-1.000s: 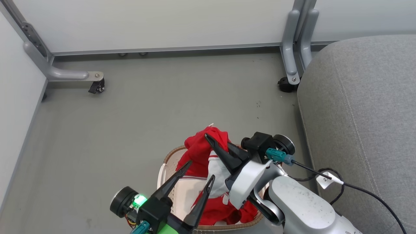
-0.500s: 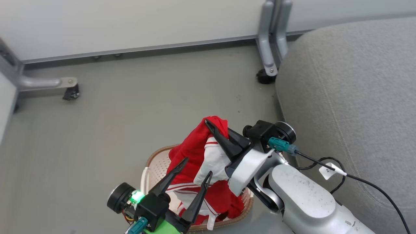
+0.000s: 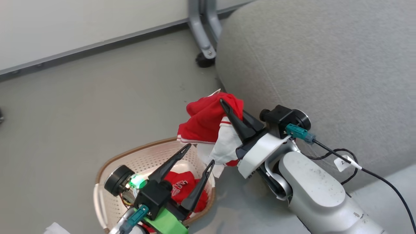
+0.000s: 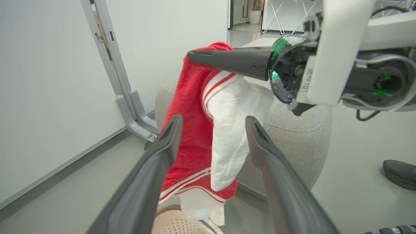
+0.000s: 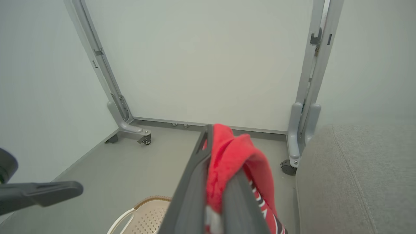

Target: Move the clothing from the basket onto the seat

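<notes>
Pinching the top of a red garment point(image 3: 208, 118), the right gripper point(image 3: 227, 105) is clamped tight on the cloth, fingers pressed together with fabric bunched between them. The garment hangs below the fingertips, clear of the basket point(image 3: 143, 159): red body, white panel, red-striped trim at the hem. Its lowest white fold dangles just above the basket's far rim. The seat point(image 3: 308, 65) lies just beside the held garment, on the robot's right. The garment isn't on the cushion top; whether it brushes the seat's side is hard to tell. The left gripper point(image 3: 201, 153) is spread wide, holding nothing, hovering over the basket, below and left of the held garment. In the left wrist view the garment hangs beyond its two fingers, apart from them. A second red garment point(image 3: 180, 188) with white lettering lies in the basket bottom, under the left gripper. The basket stands on the grey floor point(image 3: 97, 97), near the seat's corner.
</notes>
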Controlling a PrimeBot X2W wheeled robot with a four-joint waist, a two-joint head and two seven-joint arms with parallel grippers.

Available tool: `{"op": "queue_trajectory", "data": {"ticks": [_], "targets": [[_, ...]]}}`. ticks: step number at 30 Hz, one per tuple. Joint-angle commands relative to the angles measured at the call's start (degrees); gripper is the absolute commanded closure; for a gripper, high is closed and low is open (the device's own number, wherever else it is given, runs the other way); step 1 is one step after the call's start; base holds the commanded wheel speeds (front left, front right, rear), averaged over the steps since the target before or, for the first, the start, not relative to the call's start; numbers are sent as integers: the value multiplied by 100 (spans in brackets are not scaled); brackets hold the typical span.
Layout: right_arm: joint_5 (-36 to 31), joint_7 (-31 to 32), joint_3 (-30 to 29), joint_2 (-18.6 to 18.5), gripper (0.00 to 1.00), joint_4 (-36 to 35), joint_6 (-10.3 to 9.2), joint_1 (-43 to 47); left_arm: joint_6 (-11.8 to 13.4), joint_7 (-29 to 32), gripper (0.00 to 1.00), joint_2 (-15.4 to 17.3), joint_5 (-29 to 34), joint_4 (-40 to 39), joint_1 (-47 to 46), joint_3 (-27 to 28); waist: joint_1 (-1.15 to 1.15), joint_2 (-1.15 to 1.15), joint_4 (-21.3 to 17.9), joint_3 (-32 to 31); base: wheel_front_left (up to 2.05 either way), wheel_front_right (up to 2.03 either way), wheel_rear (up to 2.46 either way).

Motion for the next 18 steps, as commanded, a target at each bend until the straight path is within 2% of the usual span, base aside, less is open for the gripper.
{"op": "queue_trajectory", "data": {"ticks": [1, 9, 18], "targets": [[-38, -53, -78, 41, 100, -10, 0, -6, -27, 50, 0, 95, 61, -37, -144, -13, 0, 0, -713, 459, 0, 0, 0], [-73, -103, -546, 75, 100, -42, 0, 41, -48, 231, 0, 282, 30, -193, -364, -170, 0, 0, -1126, 837, 0, 0, 0], [-102, -104, -1396, -184, 100, -182, 0, -514, -61, 364, 0, 418, 75, -435, -719, -173, 0, 0, -1074, 1301, 0, 0, 0]]}}
